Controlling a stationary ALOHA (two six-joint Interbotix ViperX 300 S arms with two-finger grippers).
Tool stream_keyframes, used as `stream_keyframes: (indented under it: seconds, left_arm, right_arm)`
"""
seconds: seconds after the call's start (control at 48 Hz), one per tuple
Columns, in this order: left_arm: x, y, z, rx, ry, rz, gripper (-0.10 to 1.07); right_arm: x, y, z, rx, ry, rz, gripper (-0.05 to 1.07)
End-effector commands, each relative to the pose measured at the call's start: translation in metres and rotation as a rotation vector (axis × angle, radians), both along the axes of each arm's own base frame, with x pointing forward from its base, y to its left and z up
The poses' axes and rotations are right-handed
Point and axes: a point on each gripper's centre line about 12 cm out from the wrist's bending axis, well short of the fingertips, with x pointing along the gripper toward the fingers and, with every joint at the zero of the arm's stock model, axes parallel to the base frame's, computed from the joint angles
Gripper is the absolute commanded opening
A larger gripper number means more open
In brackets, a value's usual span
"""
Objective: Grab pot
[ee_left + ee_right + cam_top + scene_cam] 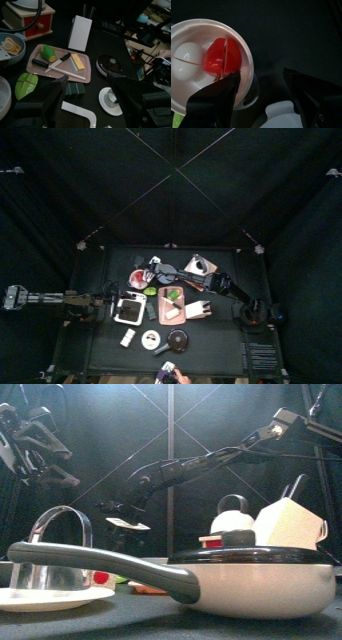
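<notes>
The pot (pixel 254 574) sits at the table's front, well apart from both grippers; right gripper (pixel 261 95) spread wide over a white bowl (pixel 198 35); left gripper (pixel 87 102) spread, holding nothing.

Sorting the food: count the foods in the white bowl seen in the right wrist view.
2: a white egg near the middle of the bowl, and a red pepper touching it, nearer the rim. The gripper may hide more.

No writing, label, brand mark or number can be read on anything in these four views.
</notes>
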Motion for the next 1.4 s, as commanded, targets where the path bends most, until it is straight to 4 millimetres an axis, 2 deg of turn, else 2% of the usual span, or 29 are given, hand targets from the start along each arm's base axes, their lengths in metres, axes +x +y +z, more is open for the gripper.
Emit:
stream_keyframes:
  seconds: [0.0,0.5,1.0,1.208,1.375]
  left_arm:
    - [0.002,0.001,0.005,0.001,-0.015,0.001,0.96]
    - [0.002,0.001,0.004,0.001,-0.013,0.002,0.96]
    - [0.002,0.001,0.005,0.001,-0.013,0.005,0.96]
    - [0.002,0.001,0.005,0.001,-0.015,0.004,0.96]
    - [0.002,0.001,0.005,0.001,-0.013,0.003,0.96]
  right_arm:
    - [0.003,-0.006,0.03,-0.024,-0.068,-0.007,0.98]
    - [0.004,-0.005,0.029,-0.028,-0.066,-0.002,0.94]
    - [0.003,-0.002,0.029,-0.022,-0.056,-0.004,0.46]
    - [0.001,-0.002,0.038,-0.003,-0.068,-0.015,0.33]
    - [0.0,0.001,0.061,0.057,-0.114,-0.044,0.28]
